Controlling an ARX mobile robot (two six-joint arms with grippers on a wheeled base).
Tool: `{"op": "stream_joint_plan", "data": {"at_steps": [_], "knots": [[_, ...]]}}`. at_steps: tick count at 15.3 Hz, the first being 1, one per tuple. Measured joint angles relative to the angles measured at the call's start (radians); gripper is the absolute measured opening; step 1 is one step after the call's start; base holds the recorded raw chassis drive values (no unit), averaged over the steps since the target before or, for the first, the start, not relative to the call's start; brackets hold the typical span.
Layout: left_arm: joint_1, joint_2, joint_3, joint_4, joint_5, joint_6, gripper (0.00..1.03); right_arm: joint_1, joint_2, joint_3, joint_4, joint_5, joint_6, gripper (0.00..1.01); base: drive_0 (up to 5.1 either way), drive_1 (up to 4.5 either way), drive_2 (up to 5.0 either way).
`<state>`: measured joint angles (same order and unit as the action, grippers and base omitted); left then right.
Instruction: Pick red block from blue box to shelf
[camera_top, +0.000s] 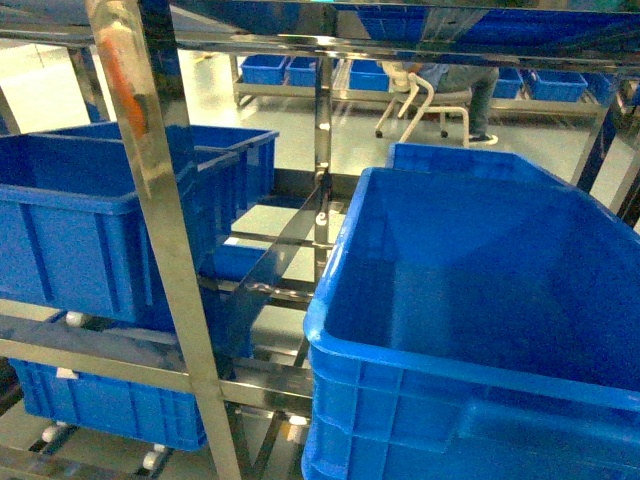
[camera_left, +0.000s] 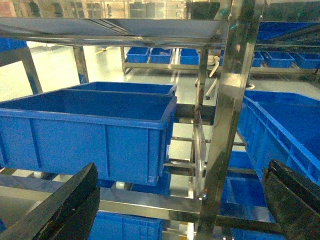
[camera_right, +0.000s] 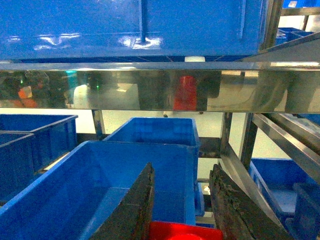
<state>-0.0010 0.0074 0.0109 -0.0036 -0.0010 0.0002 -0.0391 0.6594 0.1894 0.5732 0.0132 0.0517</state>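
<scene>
The small dark red plastic block (camera_right: 182, 231) is seen in the right wrist view, held between the two dark fingers (camera_right: 132, 210) of the right gripper (camera_right: 182, 225), which are narrowed onto it; only its top edge shows. Ahead of and above the fingertips runs the shiny stainless-steel shelf (camera_right: 150, 90) crossbar (a red reflection is carried on its face). Below the fingers lies an open deep blue ribbed crate (camera_right: 75, 190).

The left gripper (camera_left: 180, 200) is held wide, nothing between its fingers (camera_left: 60, 205).

Risks noted: the grip depth cannot be judged, so the block may slip if jolted. The crossbar may be struck if the block is advanced without enough clearance.
</scene>
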Motion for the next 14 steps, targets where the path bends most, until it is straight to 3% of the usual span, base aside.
{"op": "stream_joint_plan", "data": {"at_steps": [14], "knots": [[0.0, 0.0, 0.0, 0.0, 0.0, 0.0, 0.98, 0.0, 0.0, 0.0, 0.0, -0.001, 0.0, 0.28, -1.6, -1.6, -1.6]]}}
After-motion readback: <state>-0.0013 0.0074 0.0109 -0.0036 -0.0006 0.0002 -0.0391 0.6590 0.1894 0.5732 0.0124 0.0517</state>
